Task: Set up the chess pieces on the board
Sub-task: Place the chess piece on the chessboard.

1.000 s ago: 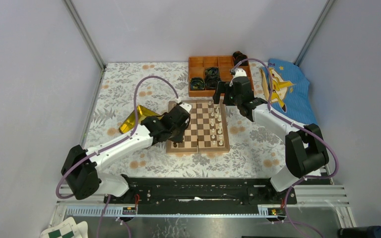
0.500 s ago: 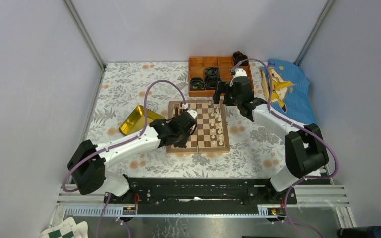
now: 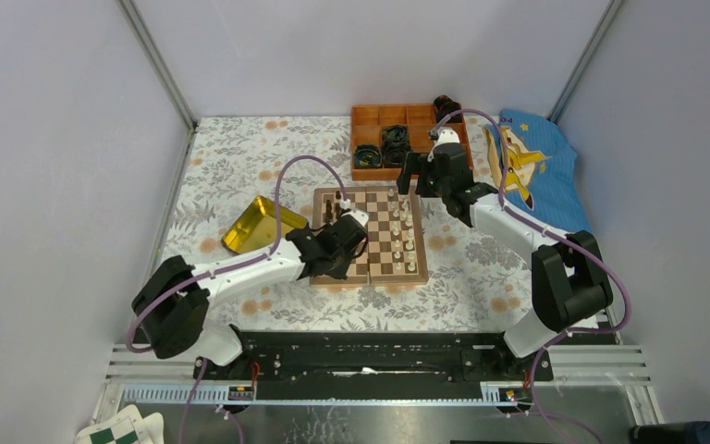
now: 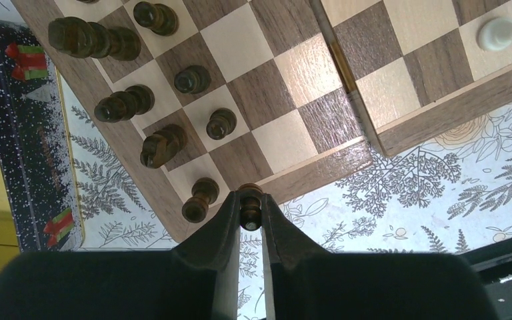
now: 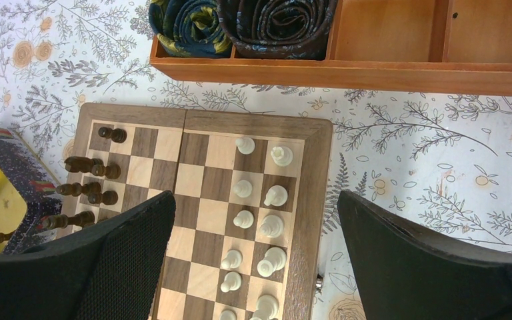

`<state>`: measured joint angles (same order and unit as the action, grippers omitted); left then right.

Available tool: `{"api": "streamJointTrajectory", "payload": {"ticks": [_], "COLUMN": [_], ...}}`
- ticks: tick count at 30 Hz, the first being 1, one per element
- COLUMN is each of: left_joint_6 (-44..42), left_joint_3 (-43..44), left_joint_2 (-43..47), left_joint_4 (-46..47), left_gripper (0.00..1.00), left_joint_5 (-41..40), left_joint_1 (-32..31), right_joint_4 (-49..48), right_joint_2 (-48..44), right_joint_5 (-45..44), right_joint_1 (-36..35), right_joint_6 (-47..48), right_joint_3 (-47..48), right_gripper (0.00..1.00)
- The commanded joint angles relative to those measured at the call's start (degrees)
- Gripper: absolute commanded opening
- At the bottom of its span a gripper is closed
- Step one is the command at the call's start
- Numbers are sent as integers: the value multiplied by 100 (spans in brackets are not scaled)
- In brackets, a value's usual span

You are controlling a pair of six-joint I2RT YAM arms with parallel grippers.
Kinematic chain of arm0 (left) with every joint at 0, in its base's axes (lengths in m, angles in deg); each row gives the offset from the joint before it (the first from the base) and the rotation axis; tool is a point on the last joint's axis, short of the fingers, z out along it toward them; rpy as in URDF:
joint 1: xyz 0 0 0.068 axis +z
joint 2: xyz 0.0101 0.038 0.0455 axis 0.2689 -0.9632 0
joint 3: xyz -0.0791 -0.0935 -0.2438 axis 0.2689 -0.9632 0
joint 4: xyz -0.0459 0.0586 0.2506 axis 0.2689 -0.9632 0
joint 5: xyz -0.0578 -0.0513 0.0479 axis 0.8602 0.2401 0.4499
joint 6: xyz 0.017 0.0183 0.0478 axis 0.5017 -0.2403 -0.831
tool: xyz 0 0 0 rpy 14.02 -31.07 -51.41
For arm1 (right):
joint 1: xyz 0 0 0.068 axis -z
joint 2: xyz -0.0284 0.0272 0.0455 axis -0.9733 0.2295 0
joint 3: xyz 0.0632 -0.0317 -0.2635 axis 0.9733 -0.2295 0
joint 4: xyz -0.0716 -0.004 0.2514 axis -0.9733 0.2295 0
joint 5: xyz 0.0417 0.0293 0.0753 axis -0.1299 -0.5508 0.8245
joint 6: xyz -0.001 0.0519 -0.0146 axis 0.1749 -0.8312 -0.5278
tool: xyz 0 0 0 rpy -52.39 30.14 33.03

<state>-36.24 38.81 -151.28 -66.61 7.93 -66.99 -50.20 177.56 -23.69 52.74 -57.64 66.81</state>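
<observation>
1. The left end effector has its fingers pressed together on a small dark chess piece, pinched upright by its body with the rounded head showing above the tips.
2. The piece hangs over the brown border at the near left corner of the board, just beside a dark man on the corner square, and is not touching the wood.
3. The step in hand looks like carrying one dark man to its square. Next, I judge, comes a short move inward over the bare dark square beside the corner, a straight descent, then release without brushing the neighbours.
4. The other dark pieces stand in two files along the board's left side, closely spaced.
5. The right end effector is spread wide and holds nothing, above the board's far edge.
6. The pale pieces fill the two right-hand files.
7. At least one dark man lies in the gold tray on the tabletop, left of the board.
</observation>
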Motion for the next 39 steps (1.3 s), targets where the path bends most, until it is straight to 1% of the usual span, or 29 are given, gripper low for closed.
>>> {"api": "streamJointTrajectory", "payload": {"ticks": [1,15,29,36,39], "left_joint_6": [13,21,-14,15,10], "left_joint_3": [-95,-292,-350,-346,-338], "left_joint_2": [-116,-215,-263,-290,-288], "left_joint_4": [490,847,946,952,940], "left_gripper": [5,9,12,21,22], "left_joint_5": [-231,-223,-132,-81,-61], "left_joint_1": [-29,100,240,264,262], "right_joint_4": [-254,-262,-262,-263,-262], "right_joint_2": [-146,-116,-50,-33,-32], "right_joint_5": [-108,-100,-90,-91,-90], "right_joint_1": [27,27,28,30,30], "right_joint_6": [40,40,40,40,38], "right_joint_3": [29,25,47,50,55], "right_gripper": [100,100,100,100,100]}}
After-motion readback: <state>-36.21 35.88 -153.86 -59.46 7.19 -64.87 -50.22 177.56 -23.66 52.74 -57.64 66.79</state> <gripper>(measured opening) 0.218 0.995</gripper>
